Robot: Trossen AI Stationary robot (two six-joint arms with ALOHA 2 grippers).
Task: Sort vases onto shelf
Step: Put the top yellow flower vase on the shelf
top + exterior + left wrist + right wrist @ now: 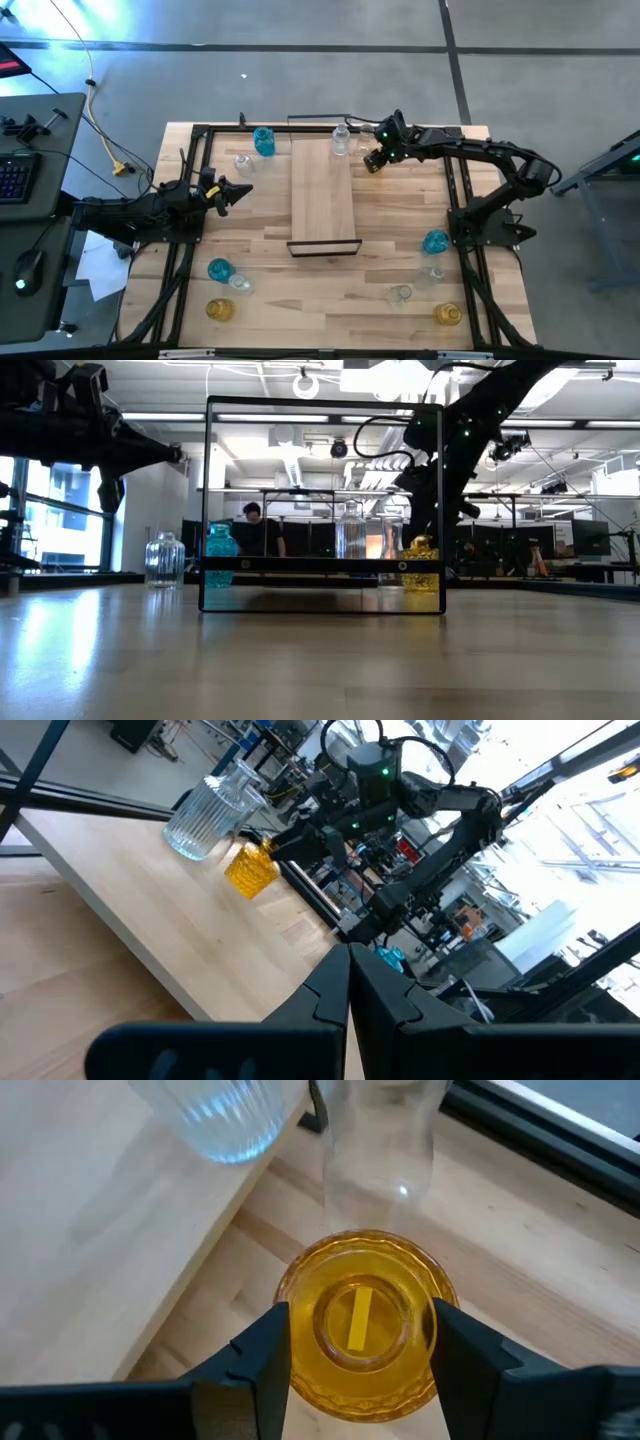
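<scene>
The right gripper (362, 1342) stood at the far end of the bench (330, 300), just off the right edge of the shelf (322, 200), its fingers (265, 1360) pressed against both sides of an amber-yellow vase (362, 1325) and holding it around the neck. That vase (372, 162) sat on the bench beside the shelf, not on the board. A clear ribbed vase (341, 142) stood on the shelf's far end, with another clear vase (380, 1140) close behind the amber one.

The left gripper (238, 192) hung above the bench left of the shelf, jaws fully closed and empty.

A teal vase (263, 140) and a clear one (243, 163) stood near the shelf's far left corner. At the near left were a teal vase (218, 269), a clear one (240, 284) and an amber one (219, 310). At the near right stood a teal vase (435, 242), two clear ones (432, 272) (400, 294) and an amber one (447, 314).
</scene>
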